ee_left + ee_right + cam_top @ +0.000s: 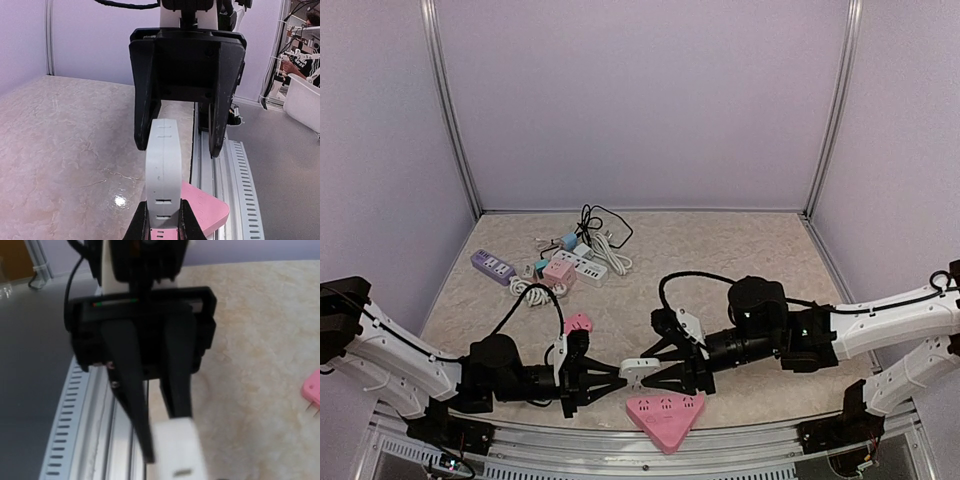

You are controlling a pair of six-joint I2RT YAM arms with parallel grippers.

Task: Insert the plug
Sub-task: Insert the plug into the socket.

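At the near table edge, left gripper clamps the white plug, its long axis running toward the right gripper, fingers apart astride it. Pink socket block sits just below the plug.

Blurred black left claw grips a white plug over the beige table, pink item far right.

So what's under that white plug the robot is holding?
A pink triangular socket block sits below the white plug, which the left gripper clamps. The plug is held clear of the block, so they don't touch.
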